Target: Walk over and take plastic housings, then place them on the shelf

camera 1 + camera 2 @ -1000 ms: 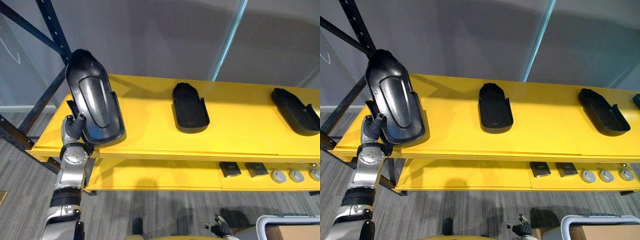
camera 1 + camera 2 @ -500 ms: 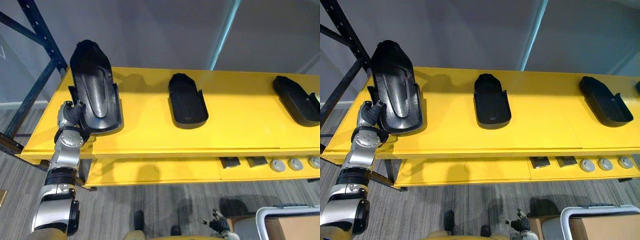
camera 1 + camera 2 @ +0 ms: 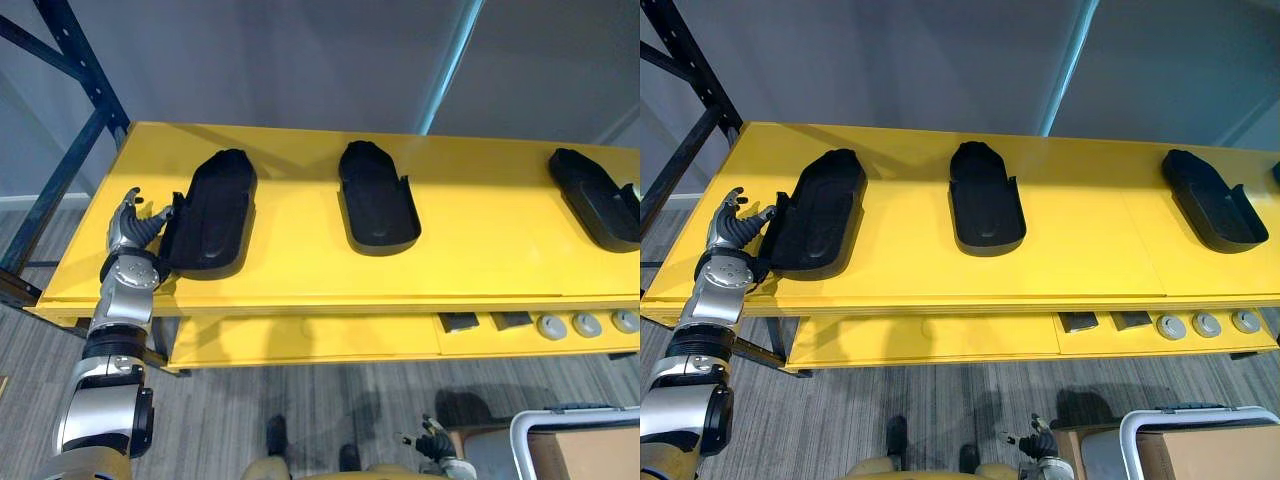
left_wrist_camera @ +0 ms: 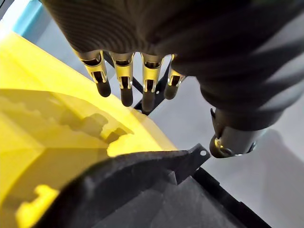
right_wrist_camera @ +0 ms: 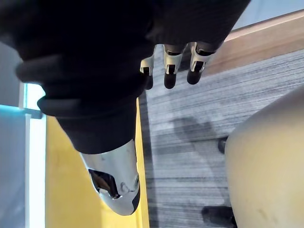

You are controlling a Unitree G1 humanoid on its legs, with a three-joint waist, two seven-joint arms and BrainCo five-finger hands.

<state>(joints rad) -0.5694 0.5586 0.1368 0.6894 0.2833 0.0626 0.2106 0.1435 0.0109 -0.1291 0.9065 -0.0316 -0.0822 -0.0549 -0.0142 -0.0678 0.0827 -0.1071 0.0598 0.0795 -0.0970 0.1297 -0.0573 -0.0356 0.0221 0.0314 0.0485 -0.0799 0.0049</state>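
Note:
Three black plastic housings lie on the yellow shelf (image 3: 300, 270): a left housing (image 3: 210, 212), a middle housing (image 3: 377, 198) and a right housing (image 3: 595, 200). My left hand (image 3: 130, 225) is at the shelf's left end, just beside the left housing's near corner, open with its fingers (image 4: 124, 80) loosely curled and nothing in them. The left wrist view has that housing's rim (image 4: 156, 164) just below the thumb, apart from it. My right hand (image 5: 171, 66) hangs low over the grey floor, open and empty.
A lower yellow shelf carries small dark boxes (image 3: 460, 322) and grey round parts (image 3: 585, 324) at the right. A dark blue rack upright (image 3: 70, 60) stands at the left end. A white-rimmed bin with a cardboard box (image 3: 580, 450) sits on the floor, lower right.
The left housing went from standing tilted in my left hand to lying flat on the shelf. My left hand let go of it and opened. The camera shifted a little.

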